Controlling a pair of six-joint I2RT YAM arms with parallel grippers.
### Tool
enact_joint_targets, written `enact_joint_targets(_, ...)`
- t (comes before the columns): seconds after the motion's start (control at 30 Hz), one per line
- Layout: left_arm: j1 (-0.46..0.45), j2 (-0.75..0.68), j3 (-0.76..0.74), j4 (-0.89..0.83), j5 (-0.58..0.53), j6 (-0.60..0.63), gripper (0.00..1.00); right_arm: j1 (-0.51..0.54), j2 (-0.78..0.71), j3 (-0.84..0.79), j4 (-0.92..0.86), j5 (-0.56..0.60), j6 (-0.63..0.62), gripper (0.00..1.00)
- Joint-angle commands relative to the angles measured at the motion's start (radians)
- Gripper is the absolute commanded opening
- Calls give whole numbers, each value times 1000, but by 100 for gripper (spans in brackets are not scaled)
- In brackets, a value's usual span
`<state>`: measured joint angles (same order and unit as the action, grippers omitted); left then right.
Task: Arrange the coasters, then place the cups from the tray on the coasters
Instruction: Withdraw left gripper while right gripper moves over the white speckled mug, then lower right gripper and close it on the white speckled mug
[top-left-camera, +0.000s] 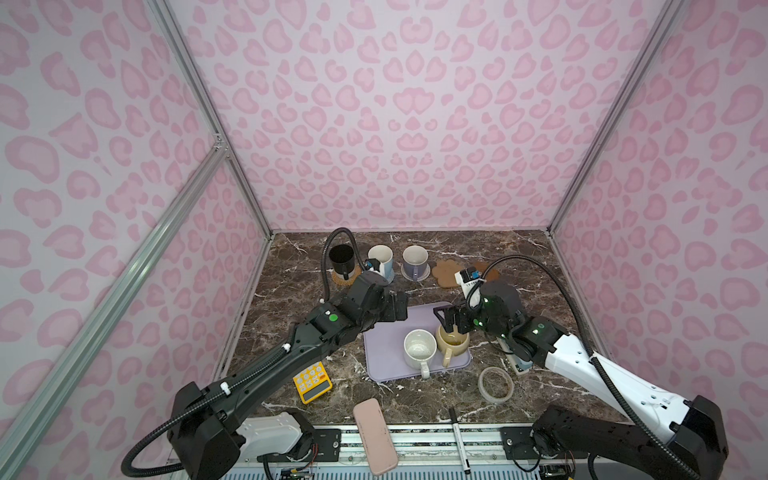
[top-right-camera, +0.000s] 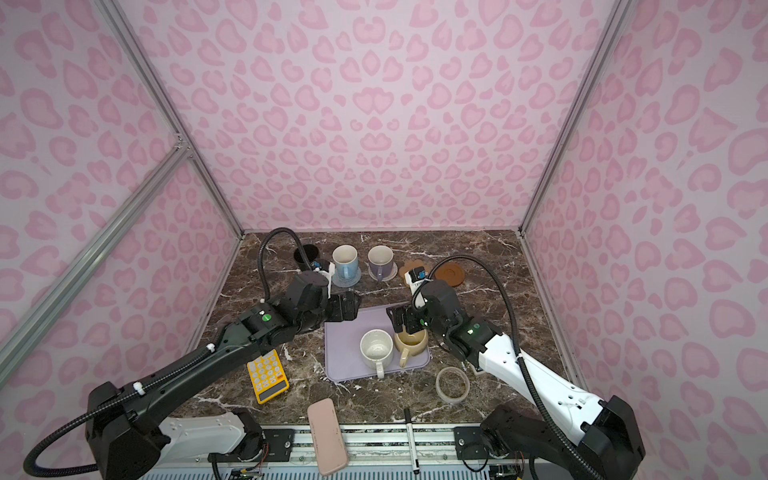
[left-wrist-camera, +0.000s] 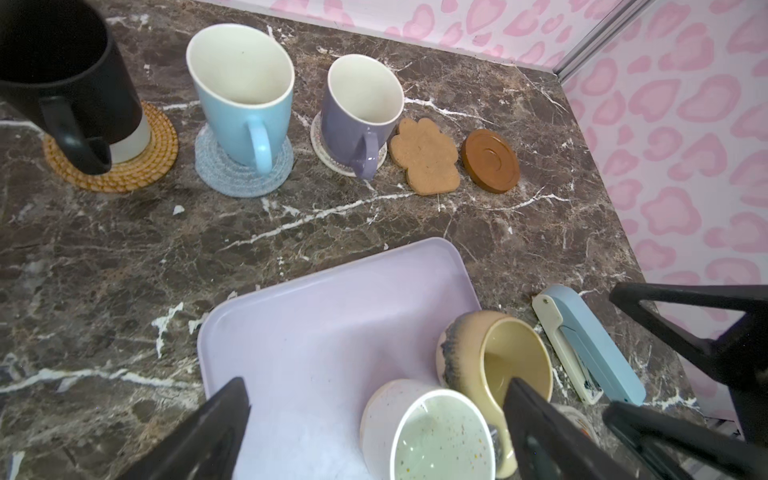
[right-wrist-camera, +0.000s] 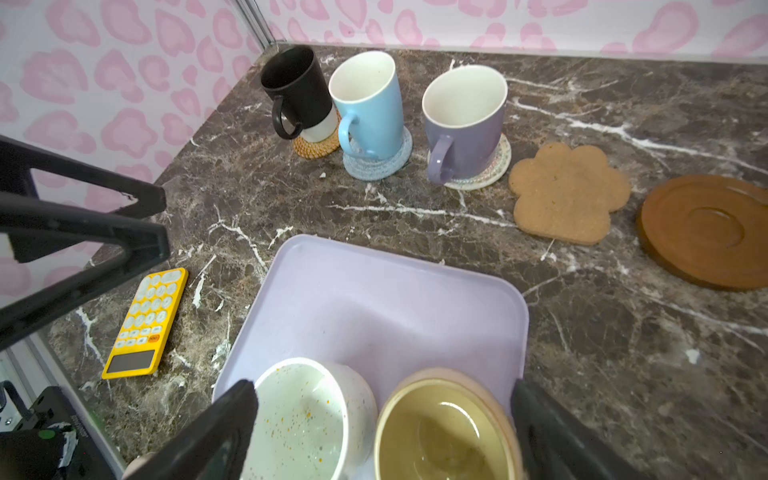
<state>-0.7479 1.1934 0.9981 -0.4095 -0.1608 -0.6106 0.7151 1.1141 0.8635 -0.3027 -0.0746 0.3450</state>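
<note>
Speckled cup and beige cup sit on tray; left gripper open over tray's far corner; right gripper open, well above beige cup.

A row runs across the upper part of the frame on the marble table. From upper left it holds a black mug on an orange-tan woven coaster, a light blue mug on a grey-blue woven coaster, and a lavender mug on a cream coaster. Next come a bare tan paw-shaped coaster and a bare brown rimmed disc coaster.

At lower centre, the lavender tray holds a squat beige-yellow mug and a white speckled mug, close together. A blue stapler lies just beside the tray, lower right.

The left gripper has its fingers wide apart at the bottom edge. The right gripper, also spread, enters at the right edge.
</note>
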Motion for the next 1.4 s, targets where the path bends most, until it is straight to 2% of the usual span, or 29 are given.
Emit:
enact_joint_targets(0.0, 2, -72, -77, 25, 9, -3, 97, 67, -10, 11, -112, 128, 50, 96)
enact_joint_targets(0.13, 7, -129, -164, -6, -16, -18, 97, 147, -44, -4, -164, 176, 71, 93)
enact_joint_targets(0.4, 7, -175, -288, 73, 87, -33, 97, 293, -22, -24, -221, 233, 124, 84)
enact_joint_targets(0.57, 7, -190, -336, 108, 122, -56, 97, 375, 8, -59, -179, 255, 188, 68)
enact_joint_targets(0.73, 7, -205, -392, 171, 140, -100, 97, 439, 52, -60, -152, 264, 235, 61)
enact_joint_targets(0.9, 5, -215, -456, 264, 161, -160, 97, 478, 89, -75, -123, 254, 263, 56)
enact_joint_targets(1.37, 1, -243, -506, 266, 149, -169, 97, 498, 259, -113, 11, 257, 336, 43)
